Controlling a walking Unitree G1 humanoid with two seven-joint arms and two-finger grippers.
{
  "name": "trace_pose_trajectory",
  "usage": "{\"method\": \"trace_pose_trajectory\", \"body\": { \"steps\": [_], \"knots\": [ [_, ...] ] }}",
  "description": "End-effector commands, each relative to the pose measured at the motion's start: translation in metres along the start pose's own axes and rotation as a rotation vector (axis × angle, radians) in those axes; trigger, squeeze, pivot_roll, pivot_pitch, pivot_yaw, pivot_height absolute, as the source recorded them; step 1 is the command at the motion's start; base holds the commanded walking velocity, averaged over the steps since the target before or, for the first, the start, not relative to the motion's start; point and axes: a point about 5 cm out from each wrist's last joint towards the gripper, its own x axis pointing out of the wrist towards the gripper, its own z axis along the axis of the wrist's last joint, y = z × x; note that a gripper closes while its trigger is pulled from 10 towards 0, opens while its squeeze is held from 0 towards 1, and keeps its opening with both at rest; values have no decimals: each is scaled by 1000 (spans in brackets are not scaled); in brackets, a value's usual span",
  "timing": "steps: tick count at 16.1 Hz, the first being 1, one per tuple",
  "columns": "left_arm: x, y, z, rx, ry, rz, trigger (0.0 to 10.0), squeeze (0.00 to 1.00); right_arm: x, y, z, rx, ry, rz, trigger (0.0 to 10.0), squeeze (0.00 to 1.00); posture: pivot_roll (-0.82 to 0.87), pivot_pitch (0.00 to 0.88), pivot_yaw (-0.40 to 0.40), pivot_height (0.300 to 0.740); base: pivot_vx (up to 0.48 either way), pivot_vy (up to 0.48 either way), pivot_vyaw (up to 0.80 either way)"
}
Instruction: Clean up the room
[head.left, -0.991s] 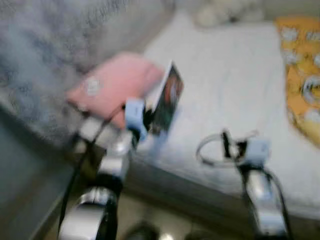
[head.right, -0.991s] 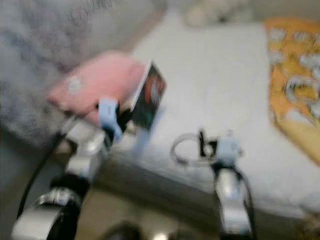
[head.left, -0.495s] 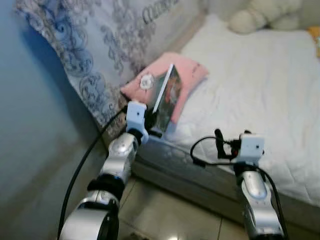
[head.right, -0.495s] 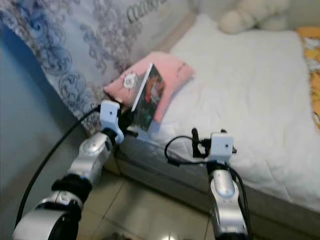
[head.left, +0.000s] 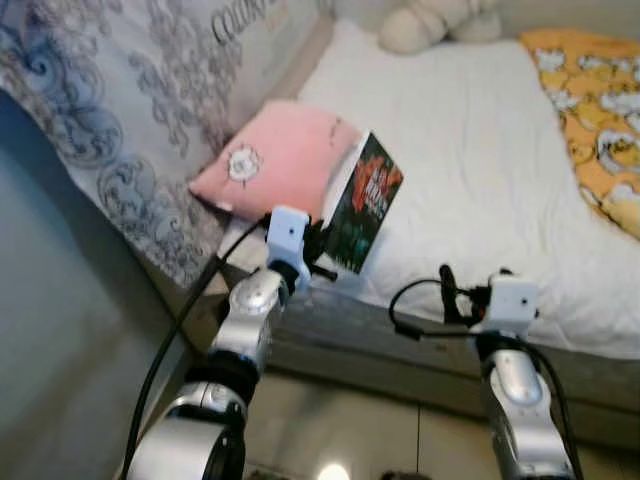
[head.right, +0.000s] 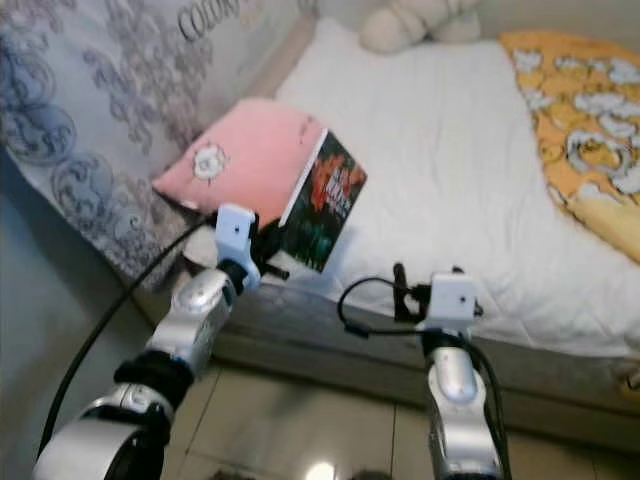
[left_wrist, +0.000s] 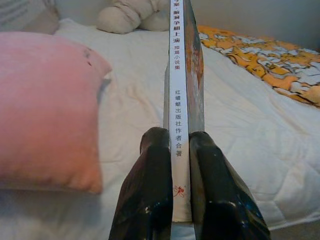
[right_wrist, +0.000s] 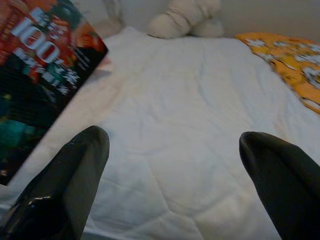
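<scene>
Pinching a thin paperback book (left_wrist: 182, 100) by its white spine, the left gripper (left_wrist: 181, 200) holds it upright, between its fingers, above the white quilted bed (head.left: 480, 150); a pink square pillow (head.left: 280, 160) lies beside. Spine carries Chinese characters; the cover reads "100". Right gripper (right_wrist: 175, 165) fingers are spread wide, holding nothing.

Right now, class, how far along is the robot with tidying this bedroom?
Nothing looks finished yet. In hand: the left gripper is shut on the spine of a dark paperback book with red artwork, held above the white quilted bed beside the pink cushion. The right gripper is open with nothing in it. Left: putting the book away.
</scene>
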Motion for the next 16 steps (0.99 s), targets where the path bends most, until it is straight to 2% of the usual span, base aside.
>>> {"method": "trace_pose_trajectory", "body": {
  "steps": [1, 4, 6, 12, 16],
  "knots": [
    [2, -1, 7, 24, -36, -5, 0, 0, 4, 1, 5, -6, -20, 6, 10000, 4, -35, 0, 38, 740, 472, 0, 0],
    [4, -4, 9, 29, -43, -40, 0, 0, 7, 6, 4, -16, -7, 16, 10000, 20, -35, 0, 37, 740, 480, 0, 0],
    [5, -4, 9, 30, -41, -48, 0, 0, 6, 8, 3, -16, -7, 22, 10000, 24, -38, 0, 37, 740, 480, 0, -669],
    [12, -1, 13, 33, -16, -40, 0, 0, 4, 6, 2, -24, -7, 32, 10000, 12, -46, 0, 27, 740, 480, 0, 0],
    [26, -1, 17, -132, 51, 3, 0, 0, -4, -3, 4, -59, 13, 61, 10000, 12, -91, 0, -23, 740, 480, 0, 0]
  ]
}}
